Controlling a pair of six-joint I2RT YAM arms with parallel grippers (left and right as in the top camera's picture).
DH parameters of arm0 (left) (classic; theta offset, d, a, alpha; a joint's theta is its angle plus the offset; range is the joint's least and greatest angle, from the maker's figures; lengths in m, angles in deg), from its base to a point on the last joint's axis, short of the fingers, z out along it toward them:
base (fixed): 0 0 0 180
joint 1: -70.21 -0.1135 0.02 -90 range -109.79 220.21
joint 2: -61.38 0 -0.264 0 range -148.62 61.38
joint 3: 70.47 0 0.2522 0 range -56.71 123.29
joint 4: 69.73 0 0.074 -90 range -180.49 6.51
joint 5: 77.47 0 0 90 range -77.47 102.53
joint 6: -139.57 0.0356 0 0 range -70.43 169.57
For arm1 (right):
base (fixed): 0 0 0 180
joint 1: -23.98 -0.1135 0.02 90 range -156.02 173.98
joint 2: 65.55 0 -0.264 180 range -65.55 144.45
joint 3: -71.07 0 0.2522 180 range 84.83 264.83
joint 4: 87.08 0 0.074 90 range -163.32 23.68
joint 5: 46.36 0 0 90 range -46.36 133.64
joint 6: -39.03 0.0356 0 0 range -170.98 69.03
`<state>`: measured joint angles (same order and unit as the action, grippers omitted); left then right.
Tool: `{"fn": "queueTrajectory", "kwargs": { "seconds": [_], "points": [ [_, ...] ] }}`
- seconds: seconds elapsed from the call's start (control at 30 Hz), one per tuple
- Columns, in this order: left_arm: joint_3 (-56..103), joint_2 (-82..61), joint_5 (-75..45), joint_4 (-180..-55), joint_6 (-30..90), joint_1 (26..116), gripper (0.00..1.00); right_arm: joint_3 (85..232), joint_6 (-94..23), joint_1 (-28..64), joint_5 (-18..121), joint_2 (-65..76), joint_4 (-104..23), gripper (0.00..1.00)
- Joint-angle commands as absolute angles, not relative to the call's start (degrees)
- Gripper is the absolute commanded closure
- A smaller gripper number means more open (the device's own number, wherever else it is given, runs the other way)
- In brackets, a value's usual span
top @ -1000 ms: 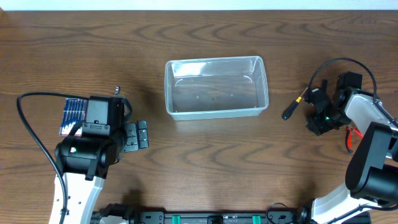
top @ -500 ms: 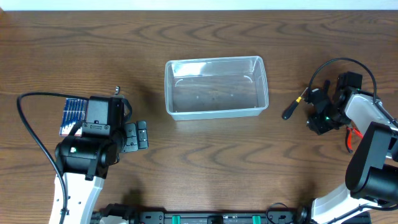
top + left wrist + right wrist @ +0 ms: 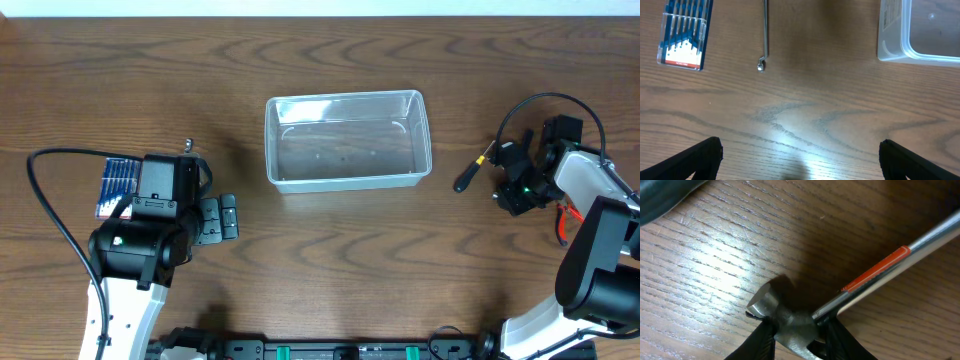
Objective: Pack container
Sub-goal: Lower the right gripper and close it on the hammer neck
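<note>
**Two-arm rig, packing a container: where my grippers are sitting**

My left gripper [image 3: 800,152] is hanging wide open over bare table [image 3: 800,115], with nothing between the fingers [image 3: 702,157]. They're only just poking into the bottom corners of the left wrist view. The container [image 3: 920,30] is lying ahead of that gripper and off to its right, well apart from it. It's clear plastic and looking empty from overhead. Ahead and to the left there's a blue packet [image 3: 684,32] lying flat. A thin metal rod [image 3: 764,35] is lying between the packet and the container, closer to the packet.

My right gripper [image 3: 800,342] is doing the opposite. The jaws are pinching narrow around the silvery head of a metal tool [image 3: 790,320], and its shiny shaft with an orange band is running up and away to the right. I can't tell exactly what kind of tool it is from this close.

From overhead, a screwdriver [image 3: 470,172] with a black handle is lying just beside the right gripper, between it and the container. The container itself is sitting well off to that gripper's side, near the middle of the table.
</note>
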<state>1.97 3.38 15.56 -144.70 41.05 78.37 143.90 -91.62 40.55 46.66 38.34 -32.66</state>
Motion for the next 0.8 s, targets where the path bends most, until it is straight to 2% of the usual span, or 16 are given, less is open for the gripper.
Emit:
{"fn": "queueTrajectory", "kwargs": {
  "seconds": [0.0, 0.23, 0.5, 0.77],
  "points": [
    [3.3, 3.5, 16.3, -144.9, 42.1, 78.7, 0.02, 143.1, -91.8, 40.2, 46.9, 39.6, -32.9, 0.79],
    [3.3, 3.5, 16.3, -145.0, 42.1, 78.7, 0.02, 143.1, -91.8, 40.2, 46.8, 39.6, -33.0, 0.85],
    [3.3, 3.5, 16.3, -145.0, 42.1, 78.7, 0.02, 143.1, -91.8, 40.2, 46.7, 39.6, -33.4, 0.99],
    [3.3, 3.5, 16.2, -145.0, 42.1, 78.7, 0.02, 143.1, -91.8, 40.2, 46.6, 39.6, -33.8, 0.99]
  ]
}}
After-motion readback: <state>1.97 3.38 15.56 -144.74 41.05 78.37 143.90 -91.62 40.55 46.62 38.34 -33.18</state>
